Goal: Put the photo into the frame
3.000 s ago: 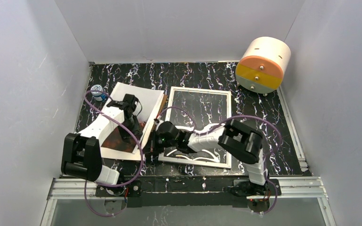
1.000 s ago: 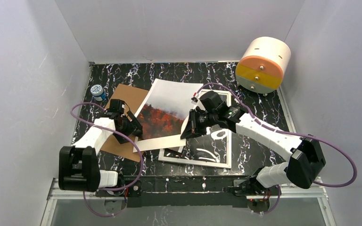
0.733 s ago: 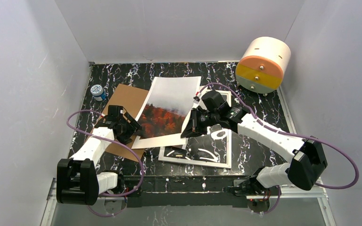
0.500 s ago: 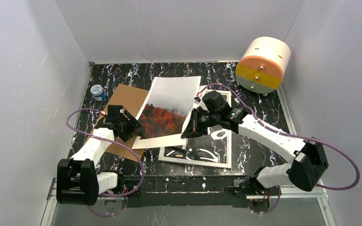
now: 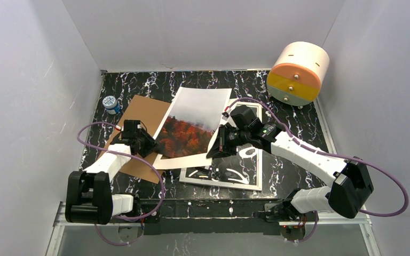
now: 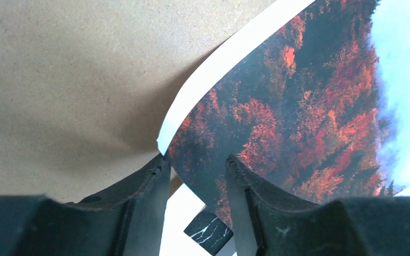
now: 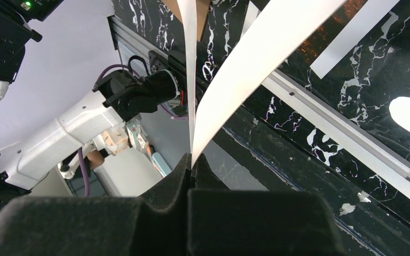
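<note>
At centre of the top view, the photo [image 5: 192, 125] spans the board [image 5: 139, 109] and the frame's [image 5: 224, 184] left edge. Right claw [image 5: 215, 148] pinches its right edge; left claw [image 5: 149, 144] stands apart around the lower-left corner. Best to grip that corner firmly, then square the sheet over the frame.

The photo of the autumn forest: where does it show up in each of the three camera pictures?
Top external: the photo sits in the middle, tilted, between the two arms.
Left wrist: it fills the right half, with its white-edged corner near bottom centre.
Right wrist: it is seen almost edge-on, as a white strip running from bottom centre to the top right.
Shared landmark: the black white-veined tabletop, seen under the photo in all three.
</note>
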Controlling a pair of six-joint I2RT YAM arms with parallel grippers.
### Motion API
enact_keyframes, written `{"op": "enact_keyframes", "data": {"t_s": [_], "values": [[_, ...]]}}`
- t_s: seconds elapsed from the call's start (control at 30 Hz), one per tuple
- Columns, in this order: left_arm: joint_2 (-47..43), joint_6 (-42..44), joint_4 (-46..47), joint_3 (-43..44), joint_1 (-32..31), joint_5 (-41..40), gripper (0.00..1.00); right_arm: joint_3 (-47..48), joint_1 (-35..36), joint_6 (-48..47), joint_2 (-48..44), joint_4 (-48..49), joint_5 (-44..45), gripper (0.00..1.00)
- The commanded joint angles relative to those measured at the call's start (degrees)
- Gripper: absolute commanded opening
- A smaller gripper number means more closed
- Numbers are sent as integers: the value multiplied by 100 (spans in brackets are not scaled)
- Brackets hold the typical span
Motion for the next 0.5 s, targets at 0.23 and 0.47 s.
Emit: {"op": "enact_keyframes", "data": {"t_s": [0.23, 0.47], "values": [[-39, 396, 40, 389, 29, -753, 2, 46, -16, 58, -232, -9, 270, 1], [-119, 1017, -722, 1294, 36, -1663, 0, 132, -40, -143, -381, -777, 1008, 1]]}}
